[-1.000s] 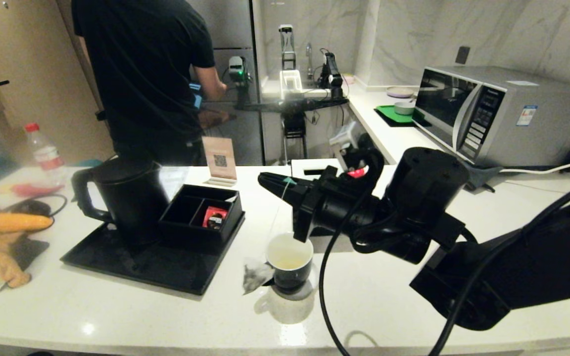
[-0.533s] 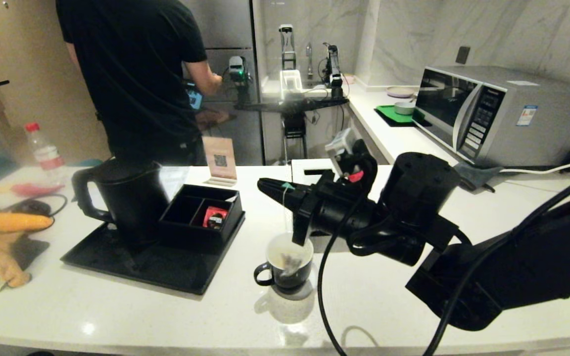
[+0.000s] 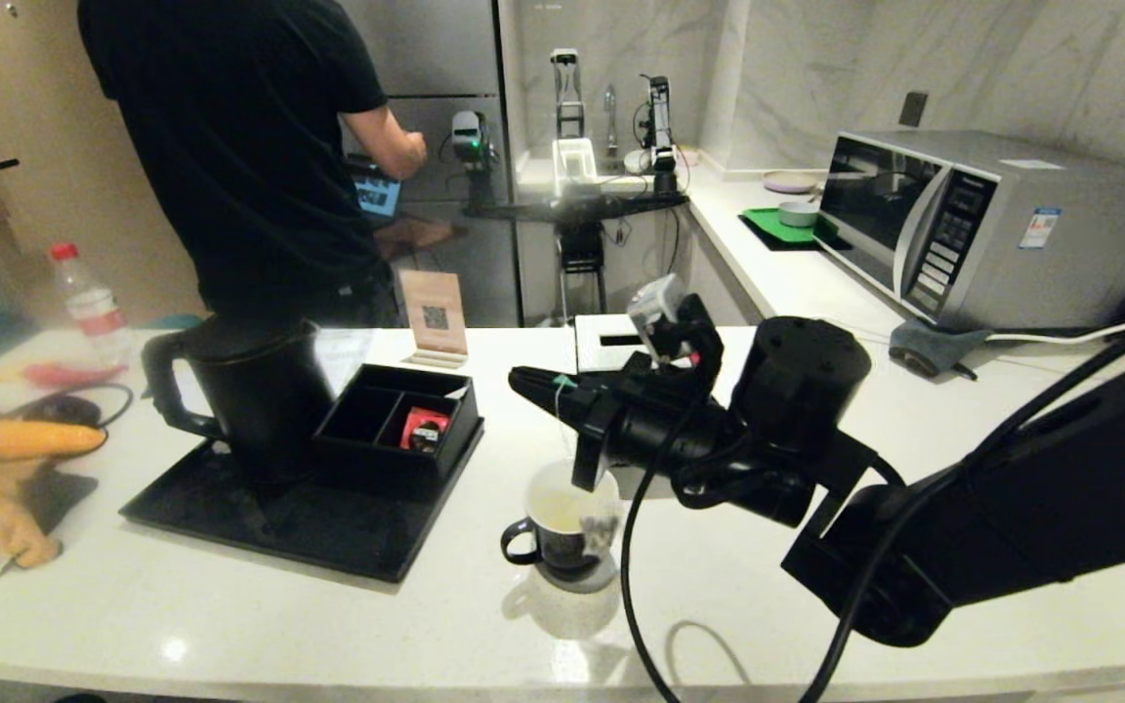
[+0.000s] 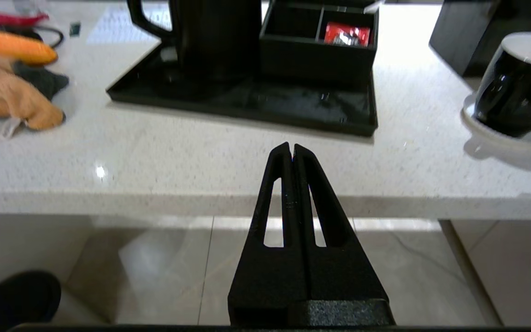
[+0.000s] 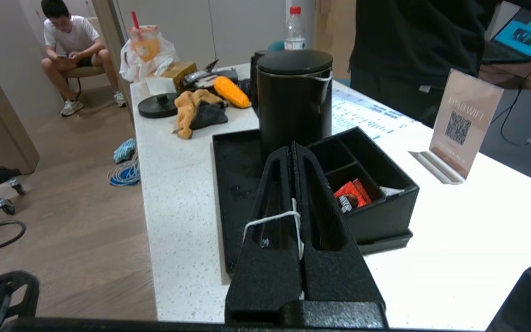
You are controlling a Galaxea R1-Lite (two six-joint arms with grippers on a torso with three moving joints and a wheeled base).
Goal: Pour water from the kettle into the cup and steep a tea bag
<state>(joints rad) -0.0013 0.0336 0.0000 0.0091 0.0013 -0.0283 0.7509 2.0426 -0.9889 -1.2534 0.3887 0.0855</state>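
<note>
The black cup [image 3: 562, 532] stands on a white coaster near the counter's front, with water [image 3: 555, 509] in its white inside. The tea bag [image 3: 604, 532] hangs at the cup's right rim, partly behind my arm's cable. Its white string [image 3: 560, 420] runs up to my right gripper [image 3: 516, 376], which is shut on it above and slightly behind the cup; the string [image 5: 293, 221] is wound over one finger. The matte-black kettle [image 3: 255, 391] stands on the black tray [image 3: 328, 532] to the left. My left gripper [image 4: 292, 146] is shut and empty, low before the counter's front edge.
A black divided box [image 3: 396, 430] with a red packet [image 3: 423, 428] sits on the tray beside the kettle. A QR sign [image 3: 434, 317], a person in black behind the counter, cloths and a bottle [image 3: 86, 303] at far left, a microwave [image 3: 973, 225] at right.
The tea bag swung from outside the cup's left side into the cup and across to its right rim. My right gripper shifted slightly and stayed shut on the string. The person stepped left.
</note>
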